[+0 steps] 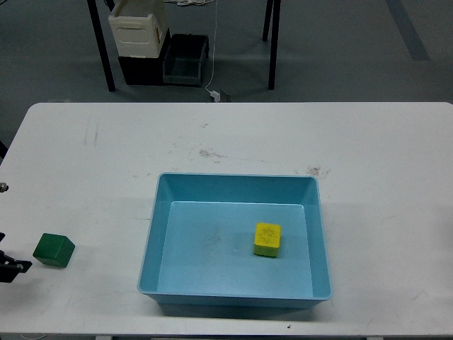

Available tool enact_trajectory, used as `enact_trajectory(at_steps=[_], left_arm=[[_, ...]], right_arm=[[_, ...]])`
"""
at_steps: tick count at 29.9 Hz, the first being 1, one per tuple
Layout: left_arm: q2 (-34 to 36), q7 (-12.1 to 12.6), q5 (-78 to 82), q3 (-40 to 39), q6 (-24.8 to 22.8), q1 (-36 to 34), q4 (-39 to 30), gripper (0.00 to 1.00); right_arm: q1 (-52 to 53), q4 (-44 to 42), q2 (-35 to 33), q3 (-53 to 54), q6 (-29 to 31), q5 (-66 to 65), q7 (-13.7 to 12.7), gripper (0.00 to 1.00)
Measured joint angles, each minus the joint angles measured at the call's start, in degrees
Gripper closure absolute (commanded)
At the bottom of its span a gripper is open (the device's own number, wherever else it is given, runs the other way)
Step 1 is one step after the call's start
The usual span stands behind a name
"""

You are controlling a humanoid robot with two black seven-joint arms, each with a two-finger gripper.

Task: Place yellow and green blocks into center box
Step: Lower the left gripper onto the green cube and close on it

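Note:
A yellow block (267,239) lies inside the light blue box (237,178) at the table's centre, right of the box's middle. A dark green block (54,249) sits on the white table near the left edge, apart from the box. Only a small black tip of my left gripper (10,267) shows at the frame's left edge, just left of and below the green block, not touching it. Its fingers cannot be told apart. My right gripper is out of view.
The white table (233,134) has faint scuff marks behind the box. Beyond its far edge, black table legs (101,46), a white crate (138,28) and a dark bin (185,60) stand on the floor.

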Motion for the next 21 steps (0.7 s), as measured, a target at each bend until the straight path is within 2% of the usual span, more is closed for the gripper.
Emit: enact_trajectory(at_steps=[21], left_arm=[[-6.4, 0.0, -2.9, 0.5, 0.0, -0.3, 4.6, 0.01]], right_arm=[[-0.5, -0.2, 0.0, 0.3, -0.2, 0.0, 0.0, 0.03]])
